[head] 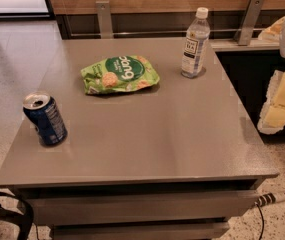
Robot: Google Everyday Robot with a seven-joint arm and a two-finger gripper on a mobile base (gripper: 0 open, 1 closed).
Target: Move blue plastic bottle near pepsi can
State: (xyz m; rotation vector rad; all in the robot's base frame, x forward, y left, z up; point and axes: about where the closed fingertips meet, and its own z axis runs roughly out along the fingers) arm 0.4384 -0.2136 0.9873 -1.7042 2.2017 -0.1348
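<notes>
The blue plastic bottle (195, 44) stands upright at the far right of the grey table (152, 139); it is clear, with a white cap and a dark-and-white label. The pepsi can (45, 119), dark blue with a silver top, stands upright near the table's left front edge, far from the bottle. My gripper (280, 103), pale yellow and white, hangs at the right edge of the view, beyond the table's right side, well apart from the bottle and holding nothing that I can see.
A green snack bag (120, 74) lies flat between bottle and can, toward the back. A wood-panelled wall with metal brackets (103, 18) stands behind the table. A power strip (273, 198) lies on the floor at the lower right, and a black strap (12, 215) at the lower left.
</notes>
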